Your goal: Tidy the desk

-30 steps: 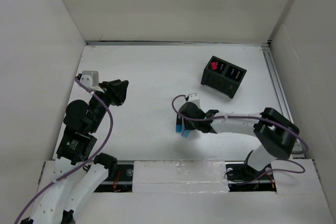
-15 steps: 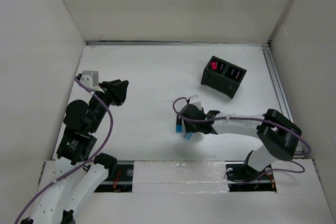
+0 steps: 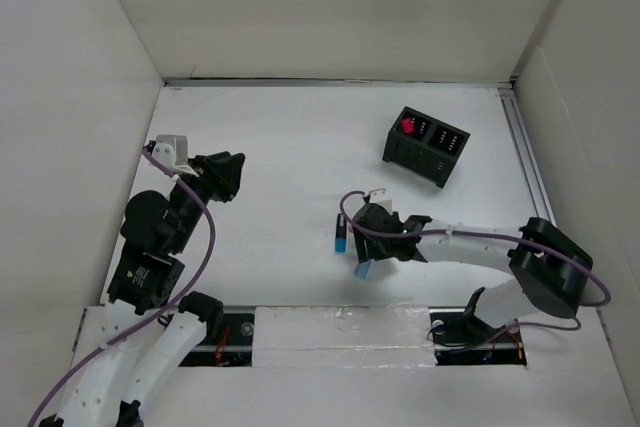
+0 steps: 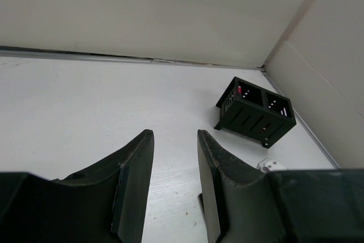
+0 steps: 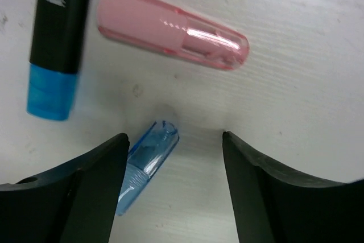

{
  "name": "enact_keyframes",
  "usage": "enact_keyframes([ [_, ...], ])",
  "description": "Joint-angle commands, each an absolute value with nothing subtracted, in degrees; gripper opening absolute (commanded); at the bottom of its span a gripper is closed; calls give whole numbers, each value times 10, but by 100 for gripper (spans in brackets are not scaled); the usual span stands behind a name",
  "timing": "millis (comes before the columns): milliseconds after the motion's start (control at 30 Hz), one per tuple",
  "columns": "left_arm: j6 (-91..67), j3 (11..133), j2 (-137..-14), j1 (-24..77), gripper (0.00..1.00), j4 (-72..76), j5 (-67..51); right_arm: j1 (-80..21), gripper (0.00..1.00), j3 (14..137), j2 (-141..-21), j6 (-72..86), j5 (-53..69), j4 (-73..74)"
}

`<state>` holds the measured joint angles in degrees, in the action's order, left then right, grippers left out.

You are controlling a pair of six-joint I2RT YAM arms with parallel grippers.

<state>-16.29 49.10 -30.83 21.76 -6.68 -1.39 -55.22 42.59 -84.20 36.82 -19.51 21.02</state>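
Note:
The white desk (image 3: 280, 137) holds a black marker with a blue end (image 3: 341, 235), a loose clear blue cap (image 3: 362, 269) and a clear pink cap (image 5: 170, 27). My right gripper (image 3: 366, 253) is open just above the desk. In the right wrist view the gripper (image 5: 173, 136) has the blue cap (image 5: 147, 163) lying between its fingers, close to the left finger, with the marker (image 5: 56, 38) and the pink cap just beyond. My left gripper (image 3: 228, 175) is open and empty, raised at the left; the left wrist view (image 4: 175, 135) shows nothing between its fingers.
A black organiser with compartments (image 3: 426, 145) stands at the back right, a red-pink item (image 3: 408, 125) in its left compartment; it also shows in the left wrist view (image 4: 256, 112). White wall panels (image 3: 330, 7) enclose the desk. A metal rail (image 3: 530, 177) runs along the right edge.
My right arm has moved toward the near edge. The blue cap has shifted near-right, away from the marker. The left arm has not moved.

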Motion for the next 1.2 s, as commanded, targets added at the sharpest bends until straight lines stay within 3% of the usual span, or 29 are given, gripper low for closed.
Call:
enact_keyframes([
  [0, -157, 491, -301, 219, 33, -44, -18, -558, 73, 412, -800, 382, -199, 249],
  [133, -157, 492, -301, 219, 33, -44, -20, -558, 70, 406, -770, 386, -173, 276],
  [367, -158, 491, -298, 219, 33, -43, -24, -558, 46, 383, -757, 394, -82, 265],
  [500, -159, 493, -294, 219, 33, -42, -28, -558, 49, 364, -743, 399, -69, 249],
  [533, -159, 492, -293, 219, 33, -41, -28, -558, 52, 366, -743, 401, -66, 244],
  [567, -159, 492, -292, 219, 33, -41, -28, -558, 61, 368, -751, 401, -61, 236],
  [667, -160, 491, -290, 219, 33, -41, -28, -558, 69, 385, -771, 397, -54, 203],
  [933, -161, 491, -292, 219, 33, -41, -30, -558, 62, 405, -775, 374, -40, 135],
  [1167, -162, 490, -294, 219, 32, -41, -31, -558, 63, 411, -821, 375, -34, 118],
])
